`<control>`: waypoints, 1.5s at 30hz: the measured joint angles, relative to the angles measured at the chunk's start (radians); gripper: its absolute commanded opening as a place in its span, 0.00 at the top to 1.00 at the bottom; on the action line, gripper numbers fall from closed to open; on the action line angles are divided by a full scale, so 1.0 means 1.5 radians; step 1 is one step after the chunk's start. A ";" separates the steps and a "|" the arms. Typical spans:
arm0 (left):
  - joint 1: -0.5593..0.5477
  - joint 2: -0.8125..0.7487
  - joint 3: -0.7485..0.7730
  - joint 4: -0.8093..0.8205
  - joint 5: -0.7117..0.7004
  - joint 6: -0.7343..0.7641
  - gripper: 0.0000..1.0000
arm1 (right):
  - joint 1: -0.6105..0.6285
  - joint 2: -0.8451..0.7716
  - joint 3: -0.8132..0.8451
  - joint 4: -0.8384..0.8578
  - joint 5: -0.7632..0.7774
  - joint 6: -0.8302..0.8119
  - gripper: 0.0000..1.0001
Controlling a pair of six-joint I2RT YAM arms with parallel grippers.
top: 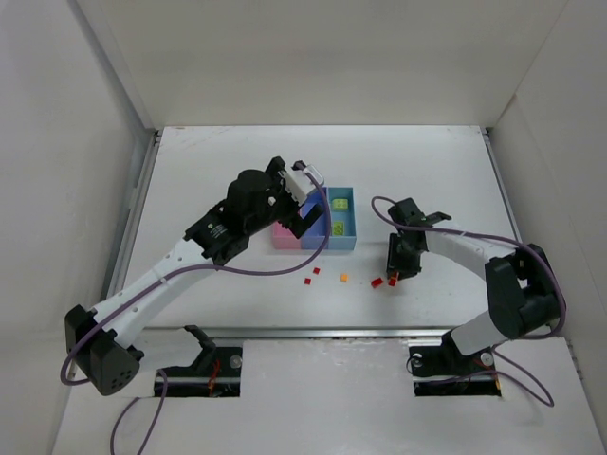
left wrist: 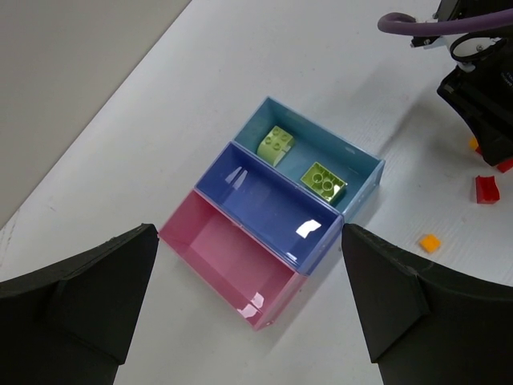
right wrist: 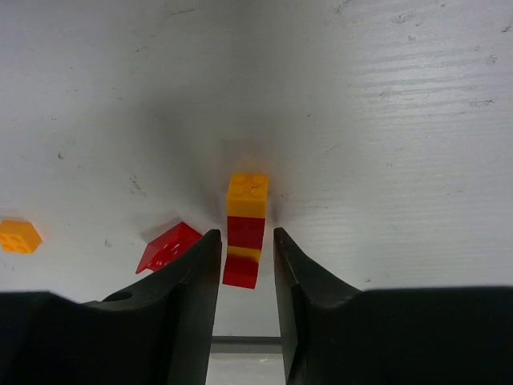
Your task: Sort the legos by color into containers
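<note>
Broadly, the white worktop (top: pixel 237 161) carries everything, with 2 arms reaching over it. The left arm (top: pixel 180 261) stretches to the row of 3 joined containers, and its left claw (left wrist: pixel 248 241) hangs above them with the jaws spread wide and nothing between them. The right arm (top: pixel 474 256) bends down toward the near middle of the worktop, where its right claw (right wrist: pixel 247 237) is lowered to the surface.

The pink bin (left wrist: pixel 224 249) sits at one end of the row, the blue-violet bin (left wrist: pixel 272 208) in the middle and the light blue bin (left wrist: pixel 362 186) at the other end. The pink and blue-violet bins show bare floors. The light blue bin holds 2 yellow-green bricks, one (left wrist: pixel 276 144) at the far end and one (left wrist: pixel 323 180) at the near end.

A small stack of legos (right wrist: pixel 245 233), orange on top with red below, stands between the right claw's 2 fingers. The jaws are drawn in narrow, 1 on each side of it, and I cannot tell whether they press on it.

A loose red brick (right wrist: pixel 167 247) lies just beside the left finger, and an orange brick (right wrist: pixel 18 237) sits farther off on that side. In the overhead view, 2 tiny red bricks (top: pixel 307 281) (top: pixel 317 272) lie near the bins, apart from both claws.
</note>
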 measured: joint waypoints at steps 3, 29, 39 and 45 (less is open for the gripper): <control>0.000 0.000 0.000 0.000 0.000 0.000 0.00 | 0.000 0.001 0.000 0.005 0.005 -0.002 0.82; 0.074 0.105 0.222 -0.065 0.443 -0.112 0.04 | 0.006 -0.342 0.214 0.100 -0.202 -0.300 1.00; 0.067 0.290 0.359 -0.047 0.504 -0.460 0.15 | 0.048 -0.419 0.151 0.149 -0.193 -0.317 1.00; 0.024 0.312 0.384 -0.096 0.472 -0.507 0.21 | 0.067 -0.404 0.151 0.158 -0.179 -0.312 1.00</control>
